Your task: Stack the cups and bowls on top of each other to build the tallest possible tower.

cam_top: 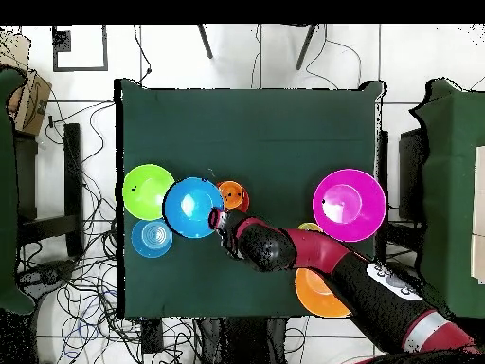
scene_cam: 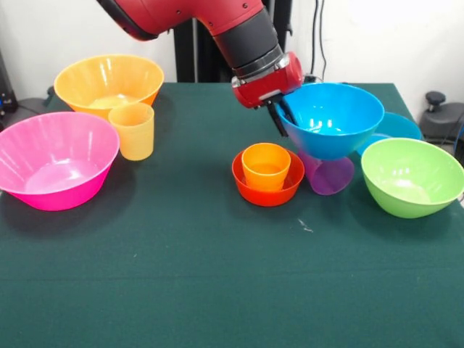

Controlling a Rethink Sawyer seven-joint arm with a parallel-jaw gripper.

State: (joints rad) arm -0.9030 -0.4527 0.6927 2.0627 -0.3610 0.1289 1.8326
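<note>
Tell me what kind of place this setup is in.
Most likely a robotics lab or test room, not a kitchen. A red and black robot arm works over a table covered in green cloth, loose cables trail across the tiled floor, and the plastic bowls look like test props.

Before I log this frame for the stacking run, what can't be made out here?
- Purple cup: front view, top covered by the held medium blue bowl; overhead, fully under it.
- Small blue bowl: front view, partly behind the medium blue and green bowls.
- Pincer: its tips at the bowl rim are unclear.
- Yellow-orange cup: overhead, mostly under the arm.
</note>
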